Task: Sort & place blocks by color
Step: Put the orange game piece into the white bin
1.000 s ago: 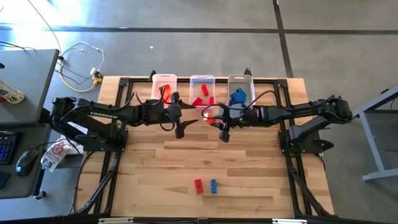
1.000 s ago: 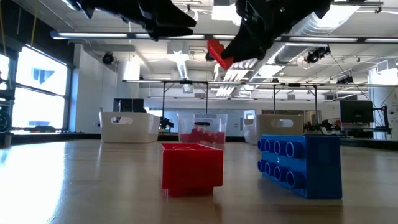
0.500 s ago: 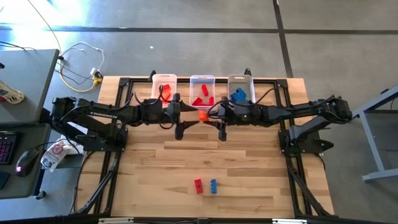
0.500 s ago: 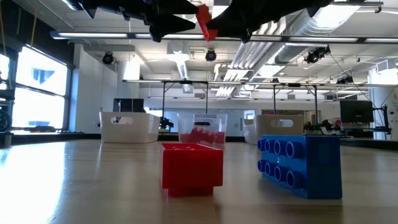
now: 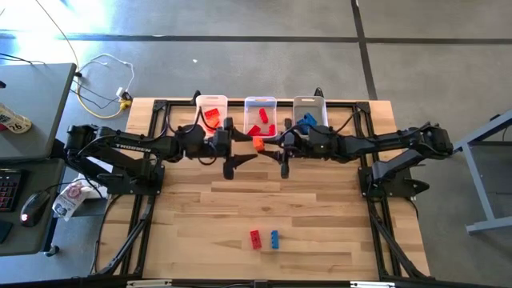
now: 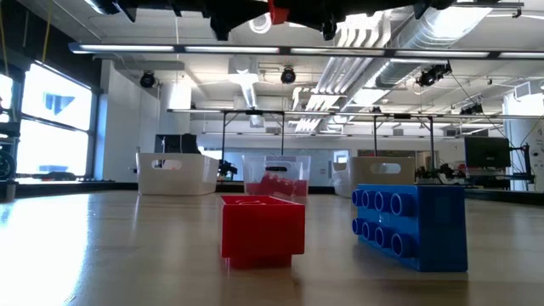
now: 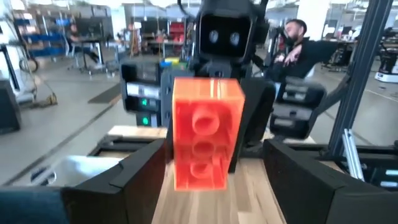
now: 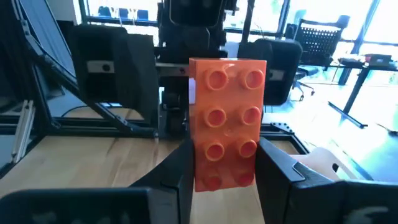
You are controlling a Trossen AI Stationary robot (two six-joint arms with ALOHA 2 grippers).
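An orange brick (image 5: 258,144) is in the air in front of the middle bin, between my two grippers. My right gripper (image 5: 270,146) (image 8: 224,171) is shut on it. My left gripper (image 5: 244,148) (image 7: 214,162) faces it from the table's left, open, its fingers on either side of the brick (image 7: 205,130) without touching it. In the low view only the brick's lower tip (image 6: 278,13) shows at the top edge. A red brick (image 5: 255,238) (image 6: 263,225) and a blue brick (image 5: 274,238) (image 6: 410,225) rest flat on the table near the front. My right gripper pinches the orange brick by the long sides of its lower part (image 8: 221,177) between the two fingers (image 8: 180,168), coming level from the table's right. The brick stands upright, its hollow underside toward the left gripper, its studded face toward my wrist camera, lifted clear of the table.
Three translucent white bins stand along the far edge: the left bin (image 5: 212,102) holds orange bricks, the middle bin (image 5: 260,101) red ones, the right bin (image 5: 309,102) blue ones. Bare wood lies between the arms and the two front bricks. A person shows in the room behind (image 7: 298,37).
My right gripper has carried the orange brick toward the table's left and upward, bringing it up to the left gripper; in the low view the brick has risen almost out of the picture.
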